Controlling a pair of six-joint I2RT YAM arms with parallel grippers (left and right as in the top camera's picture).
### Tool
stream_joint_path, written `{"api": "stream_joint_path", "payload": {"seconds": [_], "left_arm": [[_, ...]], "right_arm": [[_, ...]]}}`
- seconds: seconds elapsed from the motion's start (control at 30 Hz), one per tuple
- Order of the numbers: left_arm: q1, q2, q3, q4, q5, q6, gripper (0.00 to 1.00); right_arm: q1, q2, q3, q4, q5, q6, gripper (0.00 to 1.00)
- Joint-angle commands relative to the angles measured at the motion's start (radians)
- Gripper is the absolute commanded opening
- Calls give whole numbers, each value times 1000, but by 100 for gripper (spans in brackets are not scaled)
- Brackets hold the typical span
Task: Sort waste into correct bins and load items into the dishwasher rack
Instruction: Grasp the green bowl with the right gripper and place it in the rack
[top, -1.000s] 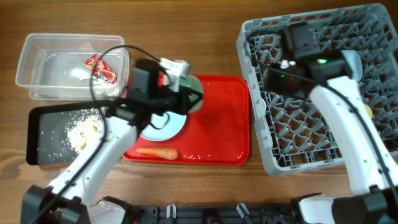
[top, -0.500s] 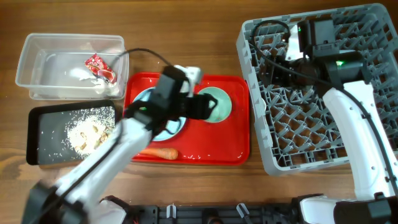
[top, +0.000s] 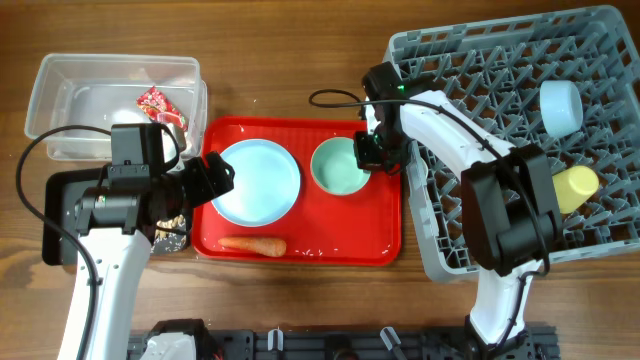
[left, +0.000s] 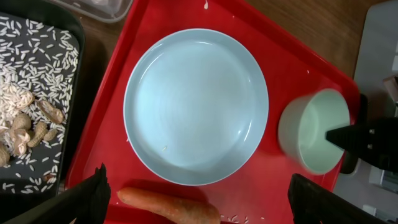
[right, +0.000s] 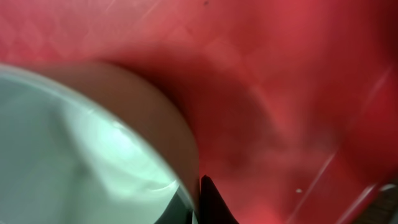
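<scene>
On the red tray, my right gripper is shut on the right rim of the pale green bowl. In the right wrist view the rim sits between the fingers of that gripper. My left gripper is open at the left edge of the light blue plate. The left wrist view has the plate ahead of the left gripper, and the orange carrot lies between its fingers, untouched. The carrot rests at the tray's front.
The clear tub holds a red wrapper and white tissue. The black tray holds beige scraps. The grey rack holds a small light blue bowl and a yellow cup. The red tray lies between them.
The left gripper set the green bowl down on the tray, opened and drew back to the left. The right gripper came from over the rack and shut on the bowl's rim.
</scene>
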Motion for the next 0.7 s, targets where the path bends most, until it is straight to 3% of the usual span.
{"api": "stream_joint_path", "payload": {"seconds": [0.0, 0.1, 0.17, 0.2, 0.23, 0.33, 0.43, 0.67], "left_arm": [[6, -2, -2, -2, -9, 8, 93], [6, -2, -2, -1, -9, 9, 93], [6, -2, -2, -1, -9, 9, 93], [6, -2, -2, -1, -9, 9, 94], [6, -2, -2, -1, -9, 9, 94], [6, -2, -2, 0, -9, 8, 94], [6, -2, -2, -1, -9, 8, 93], [6, -2, -2, -5, -5, 5, 93]], "right_arm": [[-3, -6, 8, -12, -19, 6, 4], [-29, -156, 55, -39, 45, -6, 4], [-63, -323, 77, -19, 201, -52, 4], [-80, -394, 77, 7, 330, -61, 5], [-107, -480, 77, 64, 585, -86, 4], [-179, -517, 76, 210, 957, -251, 4], [-238, -465, 76, 313, 1527, -107, 4], [-387, -188, 76, 523, 1560, -170, 4]]}}
